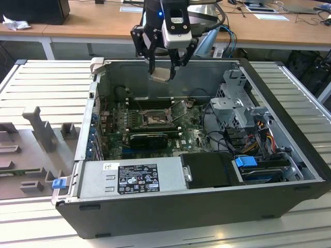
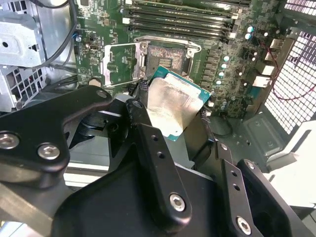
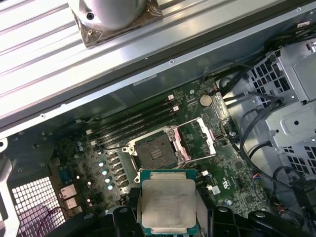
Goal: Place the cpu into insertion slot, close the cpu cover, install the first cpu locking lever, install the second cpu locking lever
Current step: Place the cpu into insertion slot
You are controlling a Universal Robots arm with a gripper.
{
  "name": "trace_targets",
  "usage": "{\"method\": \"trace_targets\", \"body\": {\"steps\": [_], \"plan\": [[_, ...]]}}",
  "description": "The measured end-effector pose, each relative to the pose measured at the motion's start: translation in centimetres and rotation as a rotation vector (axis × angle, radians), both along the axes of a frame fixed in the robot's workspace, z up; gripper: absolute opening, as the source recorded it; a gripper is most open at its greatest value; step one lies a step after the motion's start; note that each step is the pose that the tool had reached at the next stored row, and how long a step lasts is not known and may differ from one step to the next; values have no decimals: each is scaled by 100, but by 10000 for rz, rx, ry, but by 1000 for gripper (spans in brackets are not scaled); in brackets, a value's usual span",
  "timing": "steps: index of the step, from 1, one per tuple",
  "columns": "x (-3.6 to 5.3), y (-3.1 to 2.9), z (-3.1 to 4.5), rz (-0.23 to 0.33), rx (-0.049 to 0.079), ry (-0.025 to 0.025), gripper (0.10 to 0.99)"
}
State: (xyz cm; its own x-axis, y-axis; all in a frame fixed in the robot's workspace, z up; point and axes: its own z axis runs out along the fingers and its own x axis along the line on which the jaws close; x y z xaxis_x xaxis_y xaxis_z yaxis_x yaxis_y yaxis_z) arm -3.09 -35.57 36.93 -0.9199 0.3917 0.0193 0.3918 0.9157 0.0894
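Hand (image 1: 163, 73) w/ cpu (image 1: 161, 76) above case (image 1: 170, 214)

The cpu (image 3: 168, 202), a flat square silver-topped chip with a green edge, sits pinched in the pincer (image 1: 162, 71), well above the bare, dark, square insertion slot (image 3: 154, 152), whose silver cpu cover (image 3: 197, 139) lies swung open just beside it.

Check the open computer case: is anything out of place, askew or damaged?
Nothing looks damaged or spilled. The cpu is out of the insertion slot, gripped by the claw above it; that slot lies empty, the cpu cover swung open beside it.
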Motion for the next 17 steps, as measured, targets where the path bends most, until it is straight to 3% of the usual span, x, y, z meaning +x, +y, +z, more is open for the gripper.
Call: {"method": "trace_targets", "body": {"steps": [10, 17], "plan": [[0, 0, -14, -107, -1, 0, 533], [0, 0, -17, -762, -7, 1, 533]]}}
